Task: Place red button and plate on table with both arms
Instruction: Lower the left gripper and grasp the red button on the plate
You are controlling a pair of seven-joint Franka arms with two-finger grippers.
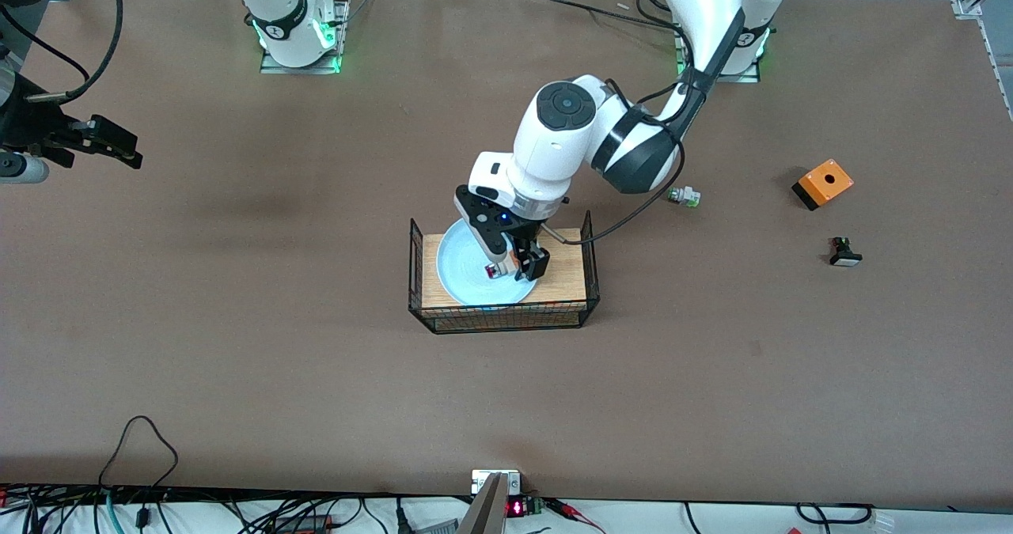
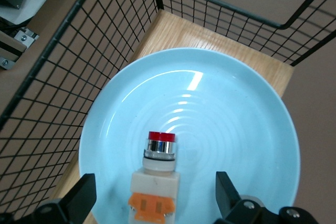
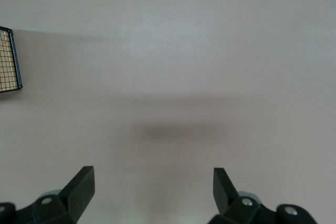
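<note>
Between the left gripper's [image 2: 152,198] spread black fingers [image 2: 81,198], gripping nothing, the red-tipped white and orange button [image 2: 156,177] is lying on the round pale-blue plate [image 2: 236,119] inside the black wire basket [image 1: 589,273] on the brown surface [image 1: 237,360]. The right gripper [image 3: 152,195] is waiting over bare surface, fingers [image 3: 79,190] parted and holding nothing.
</note>
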